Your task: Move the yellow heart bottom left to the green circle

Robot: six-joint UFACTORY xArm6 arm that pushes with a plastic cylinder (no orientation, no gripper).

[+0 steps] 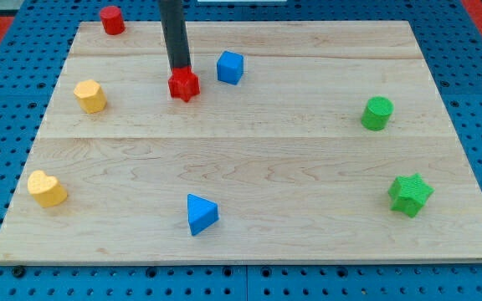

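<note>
The yellow heart (47, 189) lies near the board's left edge, toward the view's bottom. The green circle (377, 113) stands far off at the view's right, about mid-height. My tip (179, 68) is at the view's upper middle, touching the top of a red star block (184, 85). The tip is far from both the yellow heart and the green circle.
A wooden board (249, 167) carries all blocks. A blue cube (230, 68) sits just right of the red star. A yellow hexagon (90, 96) is at upper left, a red cylinder (112, 19) at top left, a blue triangle (201, 214) at bottom middle, a green star (410, 195) at lower right.
</note>
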